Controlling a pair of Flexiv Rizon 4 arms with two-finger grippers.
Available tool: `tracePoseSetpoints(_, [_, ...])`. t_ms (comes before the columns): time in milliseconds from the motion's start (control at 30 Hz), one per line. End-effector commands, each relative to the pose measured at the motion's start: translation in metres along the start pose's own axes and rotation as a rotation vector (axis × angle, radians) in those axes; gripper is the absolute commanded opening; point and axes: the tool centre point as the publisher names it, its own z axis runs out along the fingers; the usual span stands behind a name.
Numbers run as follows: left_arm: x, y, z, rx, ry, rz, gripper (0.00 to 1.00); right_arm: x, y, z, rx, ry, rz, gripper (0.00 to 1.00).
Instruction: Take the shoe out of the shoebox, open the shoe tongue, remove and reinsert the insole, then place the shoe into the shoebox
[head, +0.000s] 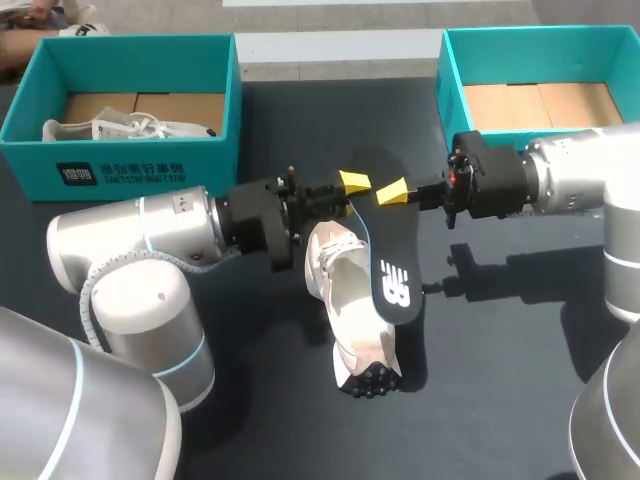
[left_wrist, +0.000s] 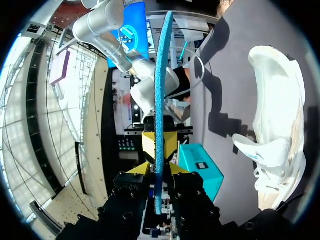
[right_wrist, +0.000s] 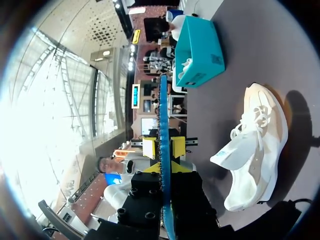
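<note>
White shoe (head: 335, 268) half behind black insole (head: 388, 248)

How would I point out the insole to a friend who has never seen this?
On the dark table, between the two teal boxes, lies a white shoe. Just above it the left tool and right tool pinch one thin flat piece: the insole. Unlike the white shoe, it is black with a white logo and a blue edge.
</note>
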Motion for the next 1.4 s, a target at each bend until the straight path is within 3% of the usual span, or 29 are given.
tracePoseSetpoints(33, [0.004, -0.002, 0.007, -0.002, -0.001, -0.004, 0.15, 0.001, -0.003, 0.000, -0.012, -0.003, 0.002, 0.00])
tracePoseSetpoints(367, [0.006, -0.002, 0.008, -0.013, -0.006, -0.009, 0.05, -0.002, -0.001, -0.001, -0.007, 0.001, 0.002, 0.00])
tracePoseSetpoints(433, [0.006, -0.001, 0.009, -0.014, -0.006, -0.009, 0.00, -0.002, -0.001, -0.001, -0.006, 0.002, 0.002, 0.00])
tracePoseSetpoints(633, [0.006, -0.002, 0.009, -0.008, -0.003, -0.024, 0.00, -0.003, -0.001, 0.000, -0.003, 0.003, 0.001, 0.00])
tracePoseSetpoints(700, [0.007, -0.003, 0.008, 0.000, 0.006, -0.034, 0.00, -0.004, -0.005, -0.001, -0.019, -0.006, 0.003, 1.00])
tracePoseSetpoints(1133, [-0.013, -0.023, -0.024, 0.060, 0.051, -0.239, 0.00, 0.005, -0.026, -0.033, -0.131, -0.159, -0.171, 1.00])
tracePoseSetpoints(1300, [-0.017, -0.034, -0.038, 0.106, 0.117, -0.375, 0.00, 0.008, -0.025, -0.043, -0.062, -0.284, -0.298, 1.00])
tracePoseSetpoints(1333, [-0.018, -0.037, -0.040, 0.115, 0.131, -0.392, 0.00, 0.009, -0.024, -0.044, -0.058, -0.340, -0.350, 1.00])
tracePoseSetpoints(1400, [-0.020, -0.040, -0.043, 0.118, 0.146, -0.443, 0.00, 0.015, -0.024, -0.045, -0.047, -0.354, -0.525, 1.00])
